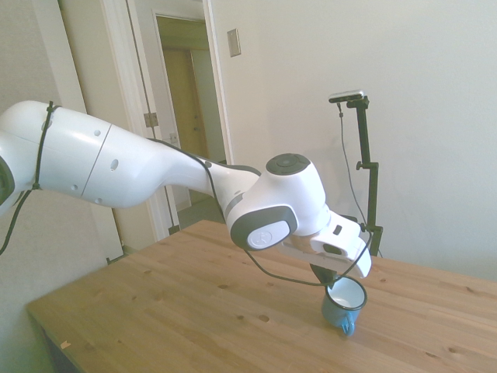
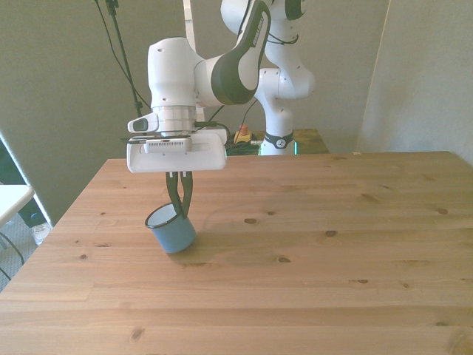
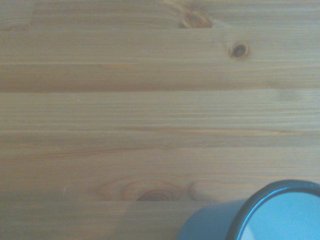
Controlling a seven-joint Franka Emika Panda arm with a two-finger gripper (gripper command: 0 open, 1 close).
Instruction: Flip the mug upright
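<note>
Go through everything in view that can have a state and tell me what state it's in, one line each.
mug: tilted, mouth up and toward the front view's left, pinched at its rim; whether its base touches the table cannot be told.
gripper: pointing down, jaws shut on the mug's rim.
table: bare wood apart from the mug.
door: behind the arm in the side view, standing open.

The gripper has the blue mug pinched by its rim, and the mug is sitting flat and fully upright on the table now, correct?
Not quite. The gripper does pinch the blue mug by its rim, but the mug is tilted, not flat and upright: in the front view its mouth leans toward that view's left, and the side view shows it canted too, low over the table.
</note>
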